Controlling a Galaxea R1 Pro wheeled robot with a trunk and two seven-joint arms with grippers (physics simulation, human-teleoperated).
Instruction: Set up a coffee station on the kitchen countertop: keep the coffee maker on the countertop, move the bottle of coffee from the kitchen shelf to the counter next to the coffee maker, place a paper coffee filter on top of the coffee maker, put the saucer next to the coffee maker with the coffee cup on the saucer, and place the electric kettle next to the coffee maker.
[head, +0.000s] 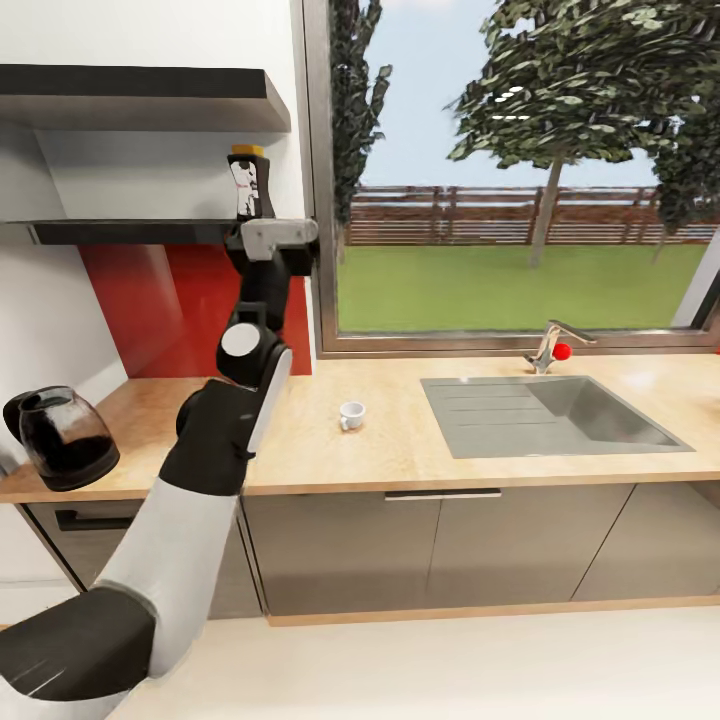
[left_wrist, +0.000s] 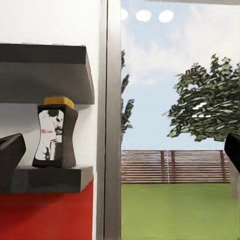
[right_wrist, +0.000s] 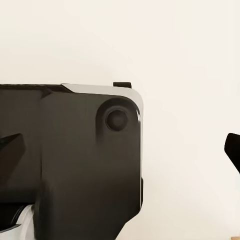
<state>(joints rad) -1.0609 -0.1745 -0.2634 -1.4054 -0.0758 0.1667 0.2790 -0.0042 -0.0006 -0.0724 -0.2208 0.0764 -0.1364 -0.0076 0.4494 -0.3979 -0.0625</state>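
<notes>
- One long countertop (head: 330, 450) is seen running from 9 o'clock to 3 o'clock across the head view, with grey cabinet fronts (head: 420, 545) beneath it.
- A window (head: 520, 170) is seen at 1 o'clock, and trees, a fence and grass are shown through it.
- A steel sink (head: 550, 415) is set into the worktop at 3 o'clock, with a tap (head: 555, 345) at its back edge.
- The left arm (head: 215, 440) is raised from 7 o'clock toward 11 o'clock, and the left gripper (left_wrist: 120, 155) is held level with the thin black shelf (head: 130, 232), just beside its window end.
- In the left wrist view its two fingertips (left_wrist: 10, 152) are seen wide apart at the picture's edges, and nothing is held between them.
- A thicker black shelf (head: 140, 100) is mounted above the thin one.
- The kettle (head: 65, 437) is standing on the countertop at 9 o'clock.
- The coffee bottle (left_wrist: 55, 132) is standing upright on the thin shelf at its window end, close to the left gripper but not touched by it.
- The white cup (head: 351, 414) is resting on the countertop near the centre, between the arm and the sink.
- The right gripper (right_wrist: 122, 150) is shown with its fingertips well apart, and nothing is held.
</notes>
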